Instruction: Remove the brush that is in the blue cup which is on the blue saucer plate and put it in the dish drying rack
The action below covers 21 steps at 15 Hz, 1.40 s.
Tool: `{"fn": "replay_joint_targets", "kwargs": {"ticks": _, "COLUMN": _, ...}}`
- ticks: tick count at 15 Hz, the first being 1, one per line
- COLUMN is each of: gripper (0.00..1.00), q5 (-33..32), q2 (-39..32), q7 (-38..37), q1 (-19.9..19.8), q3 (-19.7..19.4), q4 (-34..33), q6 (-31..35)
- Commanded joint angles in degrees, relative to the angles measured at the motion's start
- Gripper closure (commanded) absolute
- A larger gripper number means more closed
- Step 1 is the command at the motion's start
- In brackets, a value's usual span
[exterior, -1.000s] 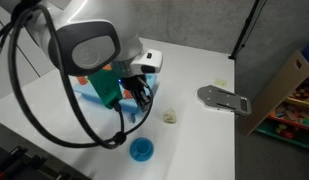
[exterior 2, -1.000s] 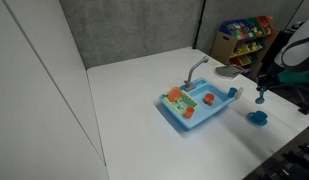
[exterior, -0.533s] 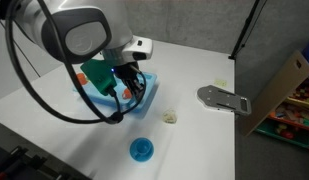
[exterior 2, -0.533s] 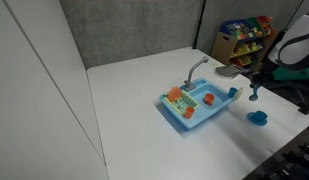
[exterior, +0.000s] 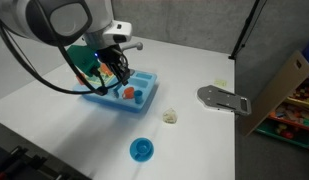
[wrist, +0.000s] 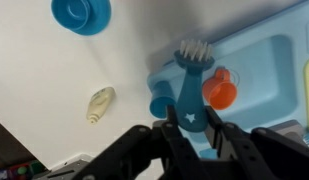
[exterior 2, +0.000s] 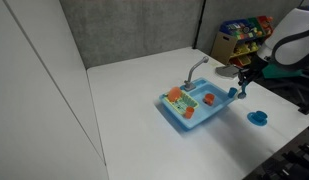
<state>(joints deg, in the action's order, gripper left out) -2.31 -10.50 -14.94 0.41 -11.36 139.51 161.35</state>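
Two dark fingers (wrist: pixel 174 128) of the gripper (wrist: pixel 191 125) are closing tight on the blue handle of the brush (wrist: pixel 192 75). It is pointing away from the wrist, with its whitish bristles at the far end. The jaws are standing only as far apart as the handle is thick.

Just past the bristles, the brush is hanging near the corner of the light-blue sink unit (wrist: pixel 259 60), close to a small orange cup (wrist: pixel 220 92) sitting inside it. In both exterior views the arm is holding the brush clear of the unit, not touching it.

Further off on the white table, the blue cup (exterior: pixel 141 148) is sitting on the blue saucer (exterior: pixel 134 157), well apart from the gripper, and no brush is showing in it.

So the lift-out is looking done, and the carry to the sink is the step in hand. The dish rack (exterior 2: pixel 181 105) is, as far as I can judge, the end of the unit with the orange plate. The next move is calling for centring the brush over that section, lowering it close, and only then opening the jaws, so it is not dropping into the basin or onto the table.
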Motion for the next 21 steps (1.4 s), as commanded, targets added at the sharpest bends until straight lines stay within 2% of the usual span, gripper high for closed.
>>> {"fn": "replay_joint_targets", "kwargs": {"ticks": 1, "gripper": 0.90, "q5": -1.08, "q2": 1.95, "q7": -3.35, "q1": 1.27, "q3": 1.89, "q4": -0.48, "q6": -1.91}}
{"fn": "replay_joint_targets", "kwargs": {"ticks": 7, "gripper": 0.91, "q5": -0.83, "q2": 2.15, "q7": -6.30, "q1": 3.09, "q3": 4.40, "q4": -2.05, "q6": -2.37}}
{"fn": "replay_joint_targets", "kwargs": {"ticks": 10, "gripper": 0.92, "q5": -0.09, "q2": 1.10, "q7": -4.71, "q1": 2.44, "q3": 5.07, "q4": -1.58, "q6": -0.30}}
{"fn": "replay_joint_targets", "kwargs": {"ticks": 11, "gripper": 0.69, "q5": -0.08, "q2": 1.11, "q7": -4.74, "q1": 2.44, "q3": 5.14, "q4": -1.57, "q6": -0.29}}
{"fn": "replay_joint_targets", "kwargs": {"ticks": 17, "gripper": 0.69, "q5": -0.08, "q2": 0.89, "q7": -4.74, "q1": 2.41, "q3": 5.12, "q4": -1.51, "q6": -0.29}}
{"fn": "replay_joint_targets", "kwargs": {"ticks": 18, "gripper": 0.91, "q5": -0.33, "q2": 0.82, "q7": -5.03, "q1": 2.50, "q3": 5.00, "q4": -1.55, "q6": -0.15}}
{"fn": "replay_joint_targets", "kwargs": {"ticks": 21, "gripper": 0.91, "q5": -0.45, "q2": 0.36, "q7": -5.80, "q1": 3.06, "q3": 5.26, "q4": -2.12, "q6": 0.64}}
